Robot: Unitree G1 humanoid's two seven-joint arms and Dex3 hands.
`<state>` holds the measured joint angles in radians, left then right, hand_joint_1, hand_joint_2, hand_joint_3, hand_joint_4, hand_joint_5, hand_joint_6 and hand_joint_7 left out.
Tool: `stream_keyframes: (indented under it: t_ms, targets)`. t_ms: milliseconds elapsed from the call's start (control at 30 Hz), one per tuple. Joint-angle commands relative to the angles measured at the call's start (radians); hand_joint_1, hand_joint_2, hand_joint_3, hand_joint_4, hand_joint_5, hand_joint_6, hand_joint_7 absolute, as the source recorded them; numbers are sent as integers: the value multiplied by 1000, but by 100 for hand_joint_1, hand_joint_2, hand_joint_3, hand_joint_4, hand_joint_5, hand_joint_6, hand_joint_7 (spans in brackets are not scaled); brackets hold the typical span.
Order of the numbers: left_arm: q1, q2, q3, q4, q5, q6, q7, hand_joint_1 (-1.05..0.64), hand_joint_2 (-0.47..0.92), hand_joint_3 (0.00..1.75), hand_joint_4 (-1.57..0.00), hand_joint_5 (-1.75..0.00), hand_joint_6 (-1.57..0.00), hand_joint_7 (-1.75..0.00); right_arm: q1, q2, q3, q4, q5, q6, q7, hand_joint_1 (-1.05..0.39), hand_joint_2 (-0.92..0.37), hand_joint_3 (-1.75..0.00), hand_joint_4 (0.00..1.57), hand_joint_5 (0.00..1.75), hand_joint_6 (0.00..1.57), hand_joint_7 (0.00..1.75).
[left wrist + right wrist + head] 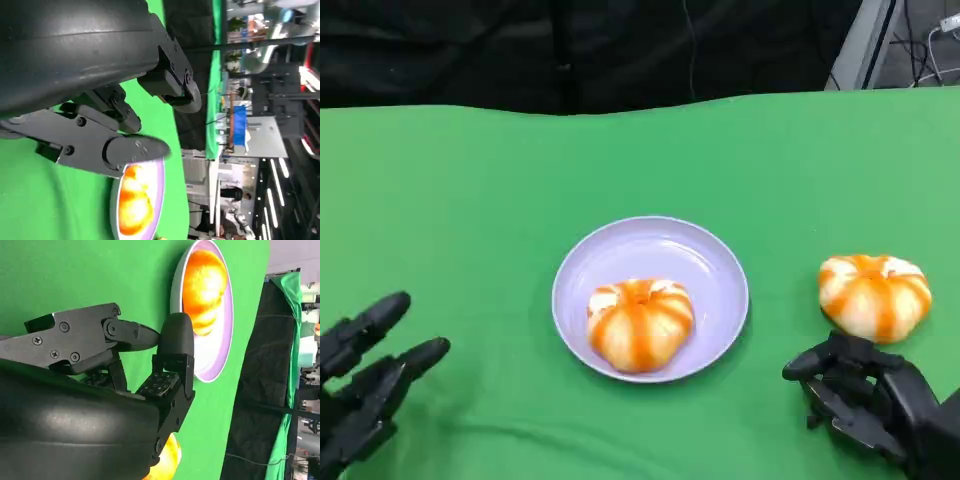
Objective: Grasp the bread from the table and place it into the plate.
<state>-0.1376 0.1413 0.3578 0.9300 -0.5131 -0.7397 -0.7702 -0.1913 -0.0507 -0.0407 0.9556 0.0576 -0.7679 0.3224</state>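
Note:
A lilac plate (715, 262) sits mid-table with an orange-striped bread (640, 322) lying in it. A second striped bread (875, 293) lies on the green cloth to the plate's right. My right hand (865, 395) is just in front of that bread, not touching it, fingers loosely bent and holding nothing. My left hand (365, 385) hovers at the lower left, fingers apart and empty. The right wrist view has my right hand (125, 365), the plate (220, 360) with its bread (202, 290), and the loose bread (167, 460). The left wrist view catches my left hand (100, 125), the plate (161, 175) and its bread (132, 200).
Green cloth (470, 220) covers the table up to a black backdrop (570, 50) along the far edge. Cables and a metal post (865, 40) stand at the far right corner.

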Motion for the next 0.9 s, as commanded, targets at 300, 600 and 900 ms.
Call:
stream_keyframes:
  t_ms: [300,600,900]
  targets:
    - [-15,1,14,30,67,-37,53,22,66,99,-106,-3,-84,-1,13,-16,-10,16,-3,16,0,-26,-92,-45,66,175,77,102]
    - [-11,-8,13,23,94,-55,75,22,65,101,-110,-3,-86,-1,13,-16,-12,14,0,22,4,-27,-92,-45,66,175,77,102]
    - [-12,-3,3,41,157,-110,139,21,63,102,-114,-3,-90,-2,12,-14,-19,15,5,26,17,-26,-92,-45,67,175,77,102]
